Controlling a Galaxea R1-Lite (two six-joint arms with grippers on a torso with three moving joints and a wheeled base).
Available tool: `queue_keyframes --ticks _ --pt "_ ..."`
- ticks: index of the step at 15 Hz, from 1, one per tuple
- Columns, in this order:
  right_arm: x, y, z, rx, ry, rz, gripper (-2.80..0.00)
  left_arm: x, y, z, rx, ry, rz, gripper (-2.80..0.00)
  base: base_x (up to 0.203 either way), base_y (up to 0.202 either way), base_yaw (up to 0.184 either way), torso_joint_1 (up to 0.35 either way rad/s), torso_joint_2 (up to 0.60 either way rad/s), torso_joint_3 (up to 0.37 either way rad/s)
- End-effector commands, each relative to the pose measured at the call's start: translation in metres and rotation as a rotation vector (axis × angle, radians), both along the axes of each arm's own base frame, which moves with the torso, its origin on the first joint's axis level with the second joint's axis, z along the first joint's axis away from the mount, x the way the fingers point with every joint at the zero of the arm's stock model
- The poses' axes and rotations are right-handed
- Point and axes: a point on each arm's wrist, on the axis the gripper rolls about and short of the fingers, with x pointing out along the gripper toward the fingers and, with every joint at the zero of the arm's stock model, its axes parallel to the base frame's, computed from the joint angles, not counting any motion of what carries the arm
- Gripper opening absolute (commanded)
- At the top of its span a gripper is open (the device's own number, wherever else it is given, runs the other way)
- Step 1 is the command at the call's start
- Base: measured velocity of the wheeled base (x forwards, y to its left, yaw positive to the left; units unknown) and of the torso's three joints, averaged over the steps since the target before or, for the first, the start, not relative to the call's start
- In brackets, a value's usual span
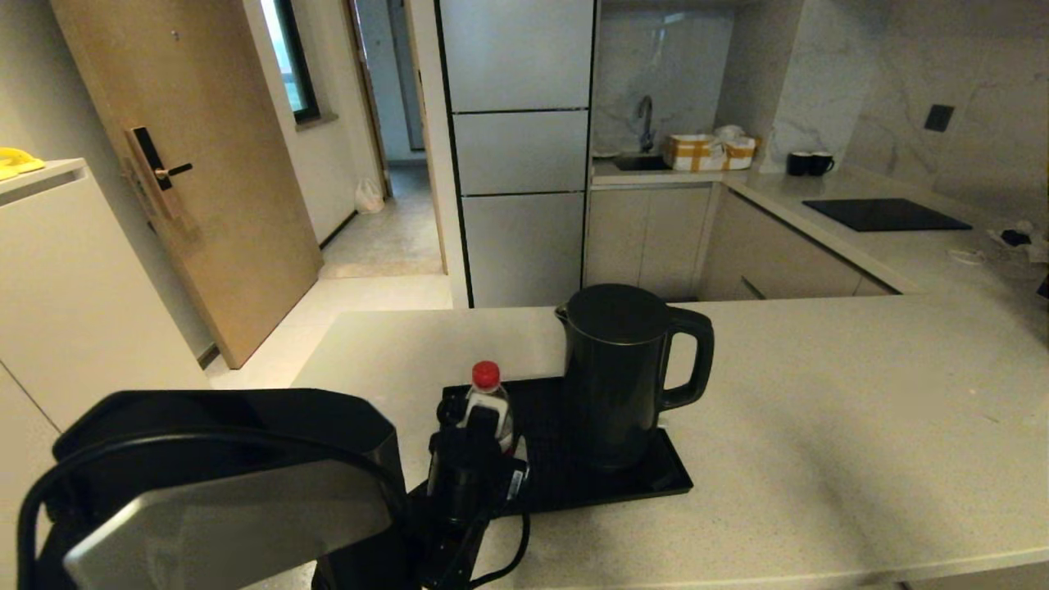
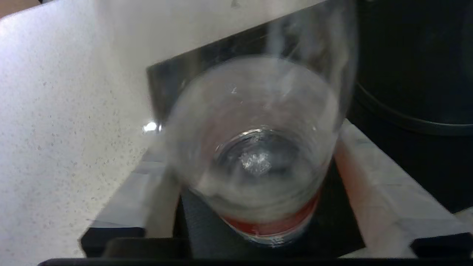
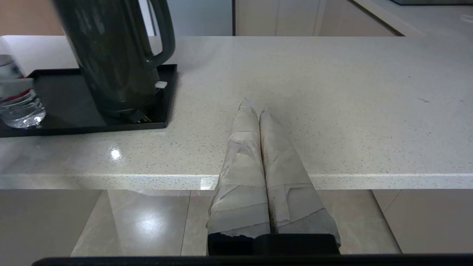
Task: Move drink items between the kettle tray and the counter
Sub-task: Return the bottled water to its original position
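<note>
Left pincer [image 1: 474,442] is letting go of the small clear red-capped plastic bottle [image 1: 488,403] on the flat glossy black tray [image 1: 647,479], beside the tall dark kettle [image 1: 616,373]; right pincer [image 3: 255,107], fingers together, is hovering at the beige speckled surface [image 1: 819,459] edge.

A wooden door [image 1: 192,164] stood open beside tall grey cabinets [image 1: 516,147]; a black cooktop [image 1: 885,214] lay near marble walls [image 1: 885,82].

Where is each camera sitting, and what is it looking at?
Head view: up on the head, looking down at the counter, kettle and tray; left arm and left pincer show.
Left wrist view: behind the left pincer, looking along the water bottle between its fingers.
Right wrist view: low at the counter's near edge, facing it; shut right pincer shows.
All three share the kettle and tray.
</note>
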Motion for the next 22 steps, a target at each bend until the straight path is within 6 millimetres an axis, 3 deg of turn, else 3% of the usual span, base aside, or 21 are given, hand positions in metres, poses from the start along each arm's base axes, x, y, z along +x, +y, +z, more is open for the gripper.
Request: queue_keyframes --ticks 1,6,10,14,19,20,21,22 --pt "0.0 0.0 0.0 -0.001 0.003 0.001 -2.8 0.001 0.0 -0.004 0.002 0.002 0.005 0.0 0.0 0.0 0.0 0.0 0.0 0.0" --pt "0.0 0.0 0.0 -0.001 0.003 0.002 -2.8 -0.002 0.015 0.008 -0.006 -0.002 0.037 0.0 0.0 0.0 0.0 0.0 0.0 0.0" --pt "0.0 0.0 0.0 0.0 0.003 0.001 -2.8 -0.021 0.034 0.055 -0.059 -0.069 0.047 0.0 0.0 0.0 0.0 0.0 0.0 0.0" --pt "0.0 0.0 0.0 0.0 0.003 0.002 -2.8 -0.04 0.049 0.067 -0.051 -0.066 0.044 0.0 0.0 0.0 0.0 0.0 0.0 0.0" --pt "0.0 0.0 0.0 -0.001 0.003 0.002 -2.8 -0.059 0.065 0.101 -0.067 -0.11 0.039 0.0 0.0 0.0 0.0 0.0 0.0 0.0" --pt "0.0 0.0 0.0 0.0 0.003 0.002 -2.8 -0.064 0.069 0.112 -0.077 -0.126 0.039 -1.83 0.0 0.0 0.0 0.0 0.0 0.0" --pt "0.0 0.0 0.0 0.0 0.003 0.002 -2.8 -0.072 0.075 0.126 -0.089 -0.146 0.04 -2.8 0.0 0.0 0.0 0.0 0.0 0.0" --pt "0.0 0.0 0.0 0.0 0.003 0.002 -2.8 -0.077 0.08 0.132 -0.081 -0.144 0.042 -2.8 0.0 0.0 0.0 0.0 0.0 0.0"
